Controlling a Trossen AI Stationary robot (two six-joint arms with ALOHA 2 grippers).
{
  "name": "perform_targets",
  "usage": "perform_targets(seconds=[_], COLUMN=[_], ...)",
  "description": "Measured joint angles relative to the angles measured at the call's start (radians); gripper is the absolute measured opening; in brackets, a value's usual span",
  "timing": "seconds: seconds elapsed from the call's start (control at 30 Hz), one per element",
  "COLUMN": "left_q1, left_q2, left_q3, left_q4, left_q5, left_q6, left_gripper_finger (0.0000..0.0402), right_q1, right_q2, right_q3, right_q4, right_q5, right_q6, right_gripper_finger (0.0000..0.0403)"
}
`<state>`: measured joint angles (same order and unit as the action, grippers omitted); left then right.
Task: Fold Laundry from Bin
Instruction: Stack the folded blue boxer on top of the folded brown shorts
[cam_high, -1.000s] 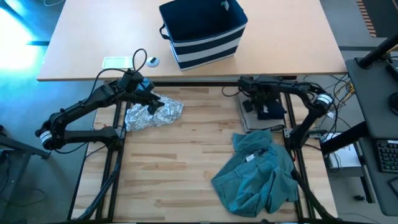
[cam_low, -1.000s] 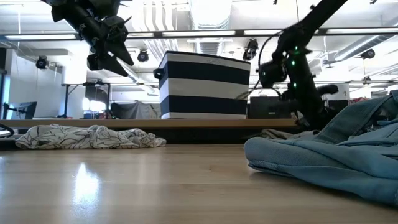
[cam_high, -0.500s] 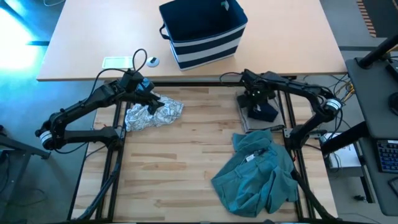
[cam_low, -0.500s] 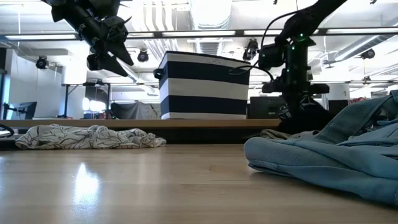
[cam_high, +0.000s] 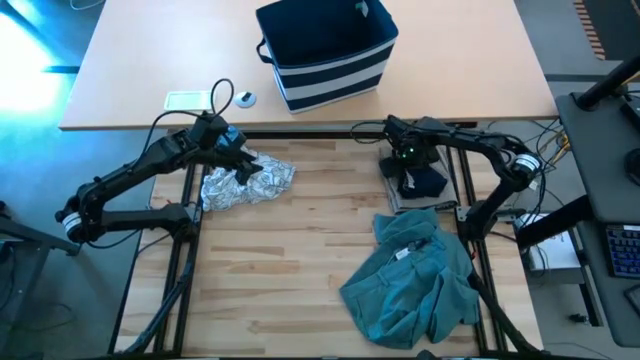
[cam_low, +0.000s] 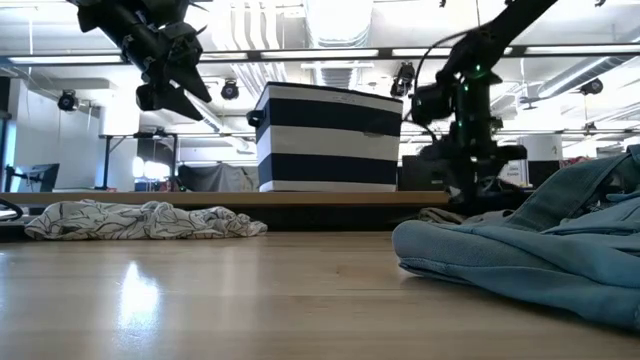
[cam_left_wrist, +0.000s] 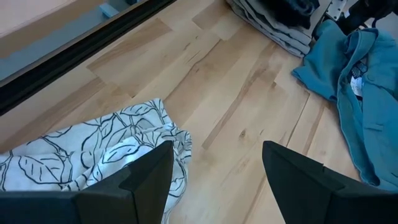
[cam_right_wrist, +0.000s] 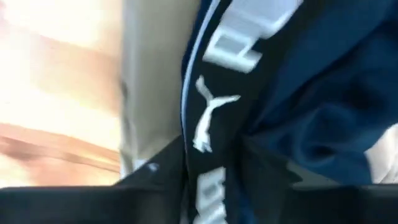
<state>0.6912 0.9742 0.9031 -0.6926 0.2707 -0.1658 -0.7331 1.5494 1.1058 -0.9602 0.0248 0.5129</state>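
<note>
The right gripper (cam_high: 408, 170) hangs over the navy garment (cam_high: 425, 181) at two o'clock on the table; its fingers stand a little open. The left gripper (cam_high: 243, 160), part open, hovers above the patterned cloth (cam_high: 245, 184) at ten o'clock. The striped bin (cam_high: 328, 50) sits at twelve, and the teal garment (cam_high: 415, 280) at five.

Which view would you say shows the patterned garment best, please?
The left wrist view: the patterned garment lies at the near left, its leaf print clear. The high view shows it whole but small; the low view only edge-on; the right wrist view misses it.
</note>
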Motion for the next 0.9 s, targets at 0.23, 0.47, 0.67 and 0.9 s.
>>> perform_targets(seconds=[0.23,0.47,0.67,0.9], left_q1=[0.0,-0.003,-0.014,-0.013], left_q2=[0.001,0.002,0.017,0.042], left_q3=[0.0,0.0,0.0,0.0], left_q4=[0.0,0.063,0.247,0.329], left_q5=[0.0,0.008,0.063,0.061], left_q6=[-0.007,-0.039,-0.105,-0.124], left_gripper_finger=[0.023,0.023,0.023,0.023], right_q1=[0.0,0.013,0.016,0.02], right_q2=[-0.152,-0.279,-0.277,-0.323], right_q3=[0.038,-0.137,-0.328,-0.355], right_q4=[-0.027,-0.086,-0.078,-0.183], right_q5=[0.012,-0.057,0.051,-0.154], right_q6=[-0.012,0.021,0.212,0.292], right_gripper_finger=[0.0211,0.0214,0.0214,0.0214])
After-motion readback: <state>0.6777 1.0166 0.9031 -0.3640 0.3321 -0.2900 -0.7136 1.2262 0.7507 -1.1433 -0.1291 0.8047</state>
